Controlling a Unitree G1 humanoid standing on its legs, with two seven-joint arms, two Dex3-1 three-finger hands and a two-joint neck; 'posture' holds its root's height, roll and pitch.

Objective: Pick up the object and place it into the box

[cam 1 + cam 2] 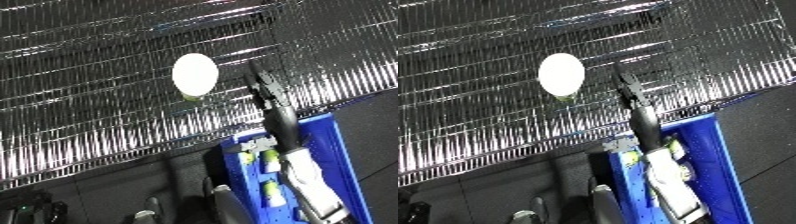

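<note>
A white oval object (195, 73) with a small yellow-green part at its lower edge lies on the shiny ribbed silver surface (80, 100). My right forearm (306, 175) comes up from the lower right, passing over the blue bin (342, 150). Its black right hand (271, 102) reaches over the silver surface just right of the white object, a small gap apart. The fingers point away from me, fairly straight, and hold nothing. My left hand shows partly at the lower left corner.
Inside the blue bin lie a few yellow-green and white items (268, 161), partly hidden by my forearm. A dark floor (124, 185) runs below the silver surface's near edge. Grey and dark shapes (147, 215) sit at the bottom edge.
</note>
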